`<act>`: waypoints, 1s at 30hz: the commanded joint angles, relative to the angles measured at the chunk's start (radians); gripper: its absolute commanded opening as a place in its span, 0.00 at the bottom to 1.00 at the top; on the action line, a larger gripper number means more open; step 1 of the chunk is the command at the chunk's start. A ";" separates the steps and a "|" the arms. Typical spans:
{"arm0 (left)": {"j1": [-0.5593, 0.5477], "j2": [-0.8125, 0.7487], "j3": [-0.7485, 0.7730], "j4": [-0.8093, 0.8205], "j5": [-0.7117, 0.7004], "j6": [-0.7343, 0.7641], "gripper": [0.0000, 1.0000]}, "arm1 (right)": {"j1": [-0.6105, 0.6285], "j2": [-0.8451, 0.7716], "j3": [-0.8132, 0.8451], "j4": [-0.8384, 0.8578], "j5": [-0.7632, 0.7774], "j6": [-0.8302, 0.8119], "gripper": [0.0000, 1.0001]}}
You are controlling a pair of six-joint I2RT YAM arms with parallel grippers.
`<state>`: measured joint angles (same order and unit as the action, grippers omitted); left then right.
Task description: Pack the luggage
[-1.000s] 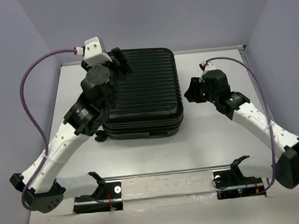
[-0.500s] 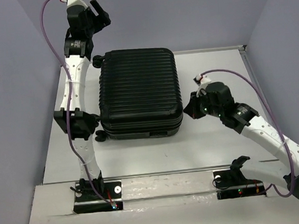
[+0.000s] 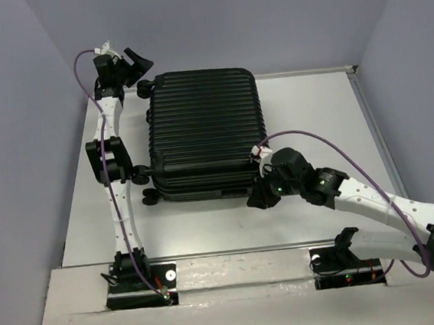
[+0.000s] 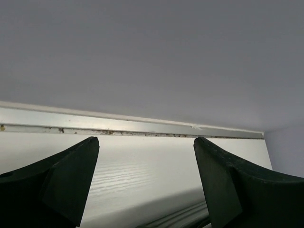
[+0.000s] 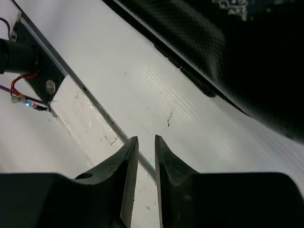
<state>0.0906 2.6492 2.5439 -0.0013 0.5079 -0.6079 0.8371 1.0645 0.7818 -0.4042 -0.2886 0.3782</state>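
I've got the suitcase [image 3: 202, 129] lying flat on the counter [image 3: 312, 107], ribbed shell up and, as far as I can judge, closed. It sits between my two grippers.

The left gripper [image 3: 137, 65] hangs at the case's far-left corner, just above a caster wheel [image 3: 142, 85]. Its fingers are spread wide with nothing between them. Its wrist view shows me only the back wall and the far counter edge past the fingers [image 4: 71, 180] (and just a sliver of shell at the bottom). If I bring it down from here I'm doing it almost blind, and I could clip the wheel or land on the ridges off-centre.

The right gripper [image 3: 255, 199] is low, just off the case's near-right corner. Its fingers [image 5: 126, 180] are almost together, with only a slit between them and nothing held. In its wrist view the shell's edge is up and to the right, close by.

My worry on this side is a sideways nudge. The counter looks slick, so a push at one corner would probably spin the case instead of catching the seam. The right arm's purple cable [image 3: 330, 140] also loops near that corner and could snag it.
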 commanded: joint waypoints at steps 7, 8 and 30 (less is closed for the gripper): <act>-0.077 0.012 0.024 0.227 0.181 0.059 0.91 | 0.010 0.081 -0.035 0.295 0.233 0.056 0.33; -0.083 0.000 0.013 0.227 0.207 0.074 0.90 | 0.010 0.092 -0.020 0.291 0.267 0.051 0.33; -0.275 -0.937 -1.580 0.581 -0.080 0.083 0.72 | -0.426 0.198 0.106 0.335 0.270 0.014 0.35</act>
<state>-0.0620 1.8050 1.1969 0.6746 0.4328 -0.4759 0.4564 1.2045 0.7940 -0.2592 0.0475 0.4034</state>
